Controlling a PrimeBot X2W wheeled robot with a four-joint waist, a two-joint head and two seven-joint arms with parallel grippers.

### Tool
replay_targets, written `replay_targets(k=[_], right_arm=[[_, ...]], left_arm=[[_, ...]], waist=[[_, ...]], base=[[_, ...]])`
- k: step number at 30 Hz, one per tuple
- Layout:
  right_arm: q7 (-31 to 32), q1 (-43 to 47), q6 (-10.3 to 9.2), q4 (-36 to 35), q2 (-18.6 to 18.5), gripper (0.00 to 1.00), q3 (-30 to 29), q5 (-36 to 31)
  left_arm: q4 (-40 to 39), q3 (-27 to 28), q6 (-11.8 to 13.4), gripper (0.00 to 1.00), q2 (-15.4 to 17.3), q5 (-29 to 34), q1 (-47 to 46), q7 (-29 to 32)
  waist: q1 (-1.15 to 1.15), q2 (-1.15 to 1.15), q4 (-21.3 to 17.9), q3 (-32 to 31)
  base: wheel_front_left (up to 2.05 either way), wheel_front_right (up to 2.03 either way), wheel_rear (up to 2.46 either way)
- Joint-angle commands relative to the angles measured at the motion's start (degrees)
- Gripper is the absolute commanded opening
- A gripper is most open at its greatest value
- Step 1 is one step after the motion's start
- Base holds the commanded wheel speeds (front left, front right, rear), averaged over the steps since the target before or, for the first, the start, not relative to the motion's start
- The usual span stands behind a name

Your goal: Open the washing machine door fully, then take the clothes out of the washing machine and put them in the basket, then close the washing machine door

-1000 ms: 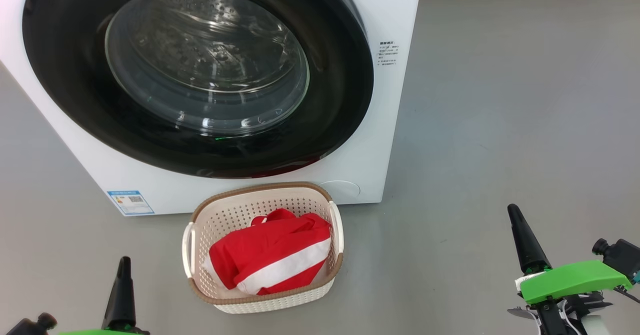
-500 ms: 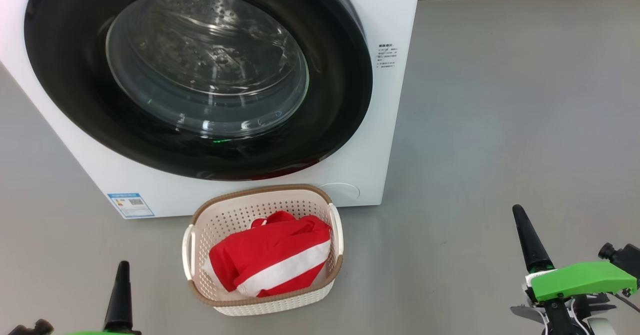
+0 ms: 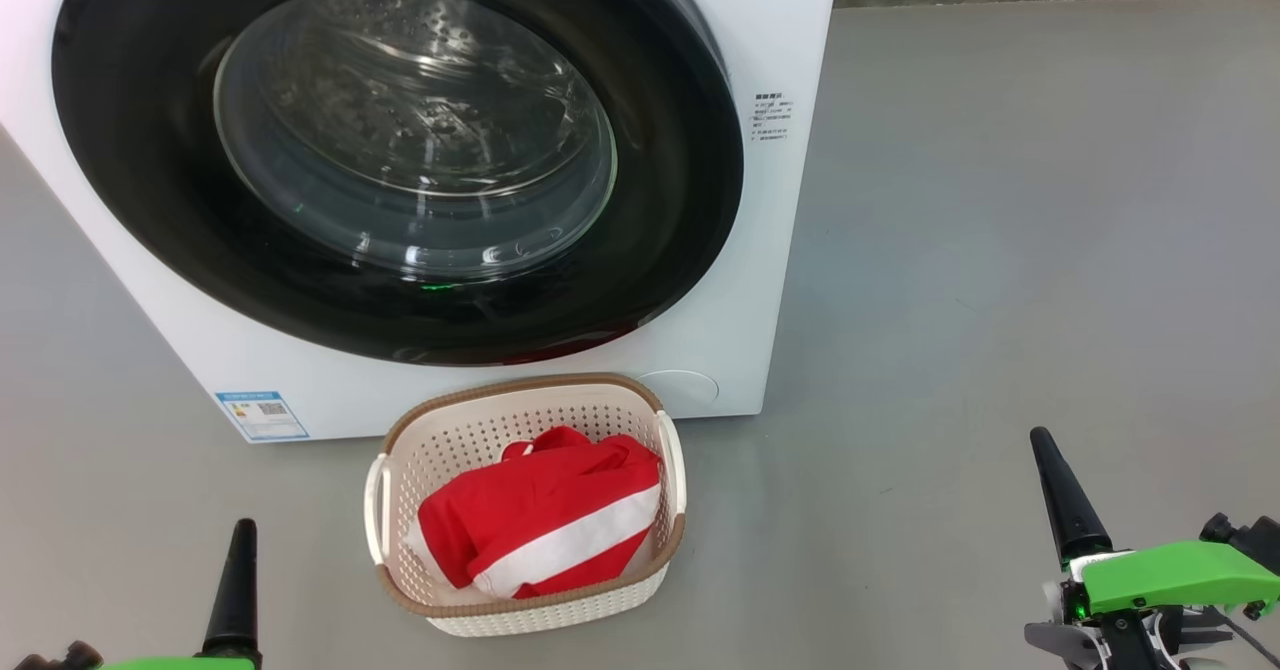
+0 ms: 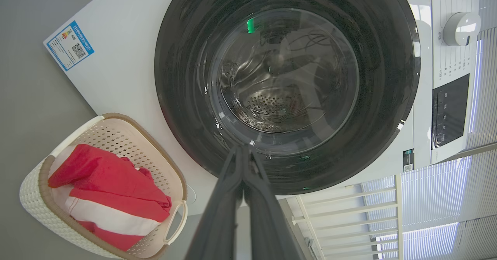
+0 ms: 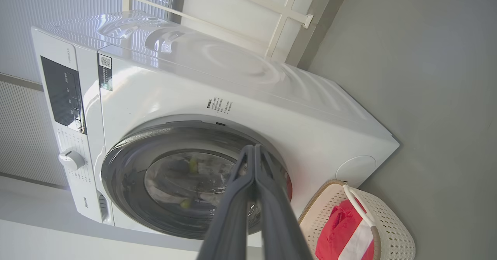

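Observation:
The washing machine [image 3: 770, 280] [image 5: 271, 108] stands ahead with its round black door [image 3: 400, 160] [image 4: 287, 81] [image 5: 186, 182] shut flat against the front. Behind the glass, bare steel drum shows. The cream basket [image 3: 400, 430] [image 4: 112, 132] [image 5: 392, 229] sits on the floor just before the machine, holding the red and white clothes [image 3: 545, 525] [image 4: 105, 194] [image 5: 345, 236]. My left gripper [image 3: 243, 528] [image 4: 242, 149] is shut and empty at the lower left. At the lower right, my right gripper [image 3: 1042, 438] [image 5: 254, 148] is shut too, holding nothing. Both hang well short of the door.
Grey floor [image 3: 1000, 250] spreads wide to the right of the machine. A blue label [image 3: 262, 415] marks the washer's lower left corner. White window blinds and a frame [image 4: 427, 209] stand behind the machine.
Both grippers have sunk slightly lower in the head view, and the whole picture has shifted a little as the camera moved. The door, basket and clothes stay put.

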Motion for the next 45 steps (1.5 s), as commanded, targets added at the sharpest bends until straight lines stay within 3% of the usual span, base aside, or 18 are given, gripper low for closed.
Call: replay_targets(k=[1,28,45], right_arm=[[0.49,-0.56,-0.04,-1.51,0.06,0.0,0.23,1.6],[4.97,0.6,-0.08,-1.54,2.21,0.0,-2.73,15.4],[5.12,0.6,-0.08,-1.53,2.32,0.0,-2.9,15.43]], left_arm=[[-0.96,1.69,-0.15,0.0,0.83,-1.66,-2.7,0.47],[1.13,3.31,-0.19,0.0,0.44,-16.76,-4.23,4.88],[1.16,3.63,-0.19,0.0,0.22,-16.65,-4.27,5.17]], waist=[[0.0,0.0,-0.01,-0.04],[0.0,0.0,-0.17,-0.86],[0.0,0.0,-0.17,-0.87]], base=[[0.0,0.0,0.0],[0.0,0.0,0.0],[0.0,0.0,0.0]])
